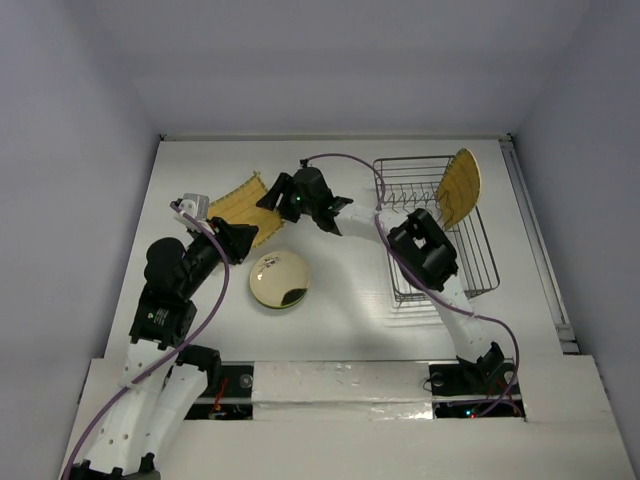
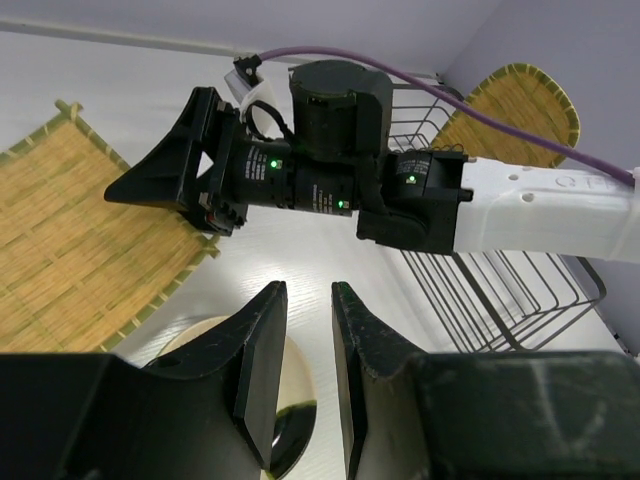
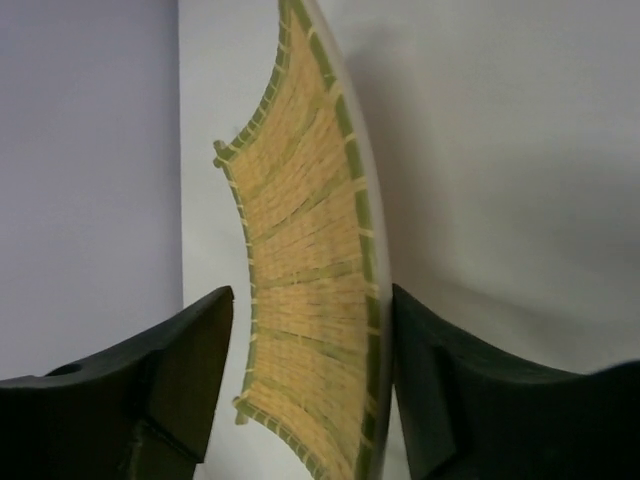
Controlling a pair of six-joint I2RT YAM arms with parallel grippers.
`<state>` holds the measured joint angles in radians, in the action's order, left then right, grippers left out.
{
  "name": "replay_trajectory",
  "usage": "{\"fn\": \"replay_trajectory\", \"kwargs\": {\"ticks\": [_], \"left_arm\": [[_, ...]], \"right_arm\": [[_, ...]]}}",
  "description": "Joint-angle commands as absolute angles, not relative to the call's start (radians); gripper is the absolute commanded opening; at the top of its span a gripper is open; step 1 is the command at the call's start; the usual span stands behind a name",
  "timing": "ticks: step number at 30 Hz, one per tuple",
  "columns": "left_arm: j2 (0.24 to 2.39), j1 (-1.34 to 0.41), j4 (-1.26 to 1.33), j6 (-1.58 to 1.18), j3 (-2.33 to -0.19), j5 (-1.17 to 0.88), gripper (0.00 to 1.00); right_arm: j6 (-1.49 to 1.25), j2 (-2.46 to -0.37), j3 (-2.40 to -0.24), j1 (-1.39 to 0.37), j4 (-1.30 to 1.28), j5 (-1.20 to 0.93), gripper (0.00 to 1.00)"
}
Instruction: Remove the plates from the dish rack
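Taped front ledge (image 1: 340, 385), white table (image 1: 350, 320), grey walls (image 1: 80, 150)

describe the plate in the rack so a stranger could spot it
Look to the dark wire dish rack on the table's right side. At its far right corner a plate stands on edge. It is straw-yellow with a green rim; the other yellow plate is tilted up between the right gripper's fingers, and the cream plate lies flat on the table.

Setting: robot lab test cell. White counter (image 1: 340, 330) boxed in by plain pale walls (image 1: 330, 70) on the left, far and right sides. Left arm (image 1: 165, 300) and right arm (image 1: 450, 290) bolted at the near edge, purple cable (image 1: 215, 300) exposed. Wire dish rack (image 1: 470, 270) on the counter, far right.
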<state>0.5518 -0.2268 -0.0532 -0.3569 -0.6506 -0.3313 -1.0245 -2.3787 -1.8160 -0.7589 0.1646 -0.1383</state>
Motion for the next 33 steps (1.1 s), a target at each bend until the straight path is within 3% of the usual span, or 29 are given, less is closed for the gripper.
{"fn": "replay_trajectory", "kwargs": {"ticks": [1, 7, 23, 24, 25, 26, 28, 30, 33], "left_arm": [[0.543, -0.219, -0.02, -0.351, -0.689, -0.334, 0.22], [0.543, -0.219, -0.02, -0.351, -0.687, -0.336, 0.22], [0.542, -0.229, -0.02, -0.35, -0.687, -0.336, 0.22], [0.54, -0.229, -0.02, -0.35, -0.687, -0.334, 0.22], [0.54, -0.229, -0.021, -0.35, -0.687, -0.333, 0.22], [0.54, -0.229, -0.021, -0.35, -0.689, -0.331, 0.22], [0.541, -0.229, -0.021, -0.35, -0.689, -0.334, 0.22], [0.543, -0.229, -0.023, -0.347, -0.69, -0.333, 0.22], [0.54, -0.229, -0.021, -0.347, -0.689, -0.334, 0.17]], "right_arm": [[-1.005, -2.316, -1.769, -0.762, 0.252, -0.169, 0.69], [-0.95, -2.254, -1.732, -0.762, 0.198, -0.123, 1.0], [-0.623, -2.02, -1.793, -0.709, -0.067, 0.107, 0.98], [-0.605, -1.997, -1.777, -0.709, -0.067, 0.126, 0.93], [-0.585, -1.935, -1.754, -0.709, -0.058, 0.144, 0.79], [-0.54, -1.895, -1.693, -0.709, -0.046, 0.179, 0.61], [-0.499, -1.811, -1.632, -0.698, -0.043, 0.231, 0.09], [-0.421, -1.668, -1.534, -0.698, -0.058, 0.313, 0.01], [-0.328, -1.482, -1.416, -0.658, -0.139, 0.461, 0.0]]}}
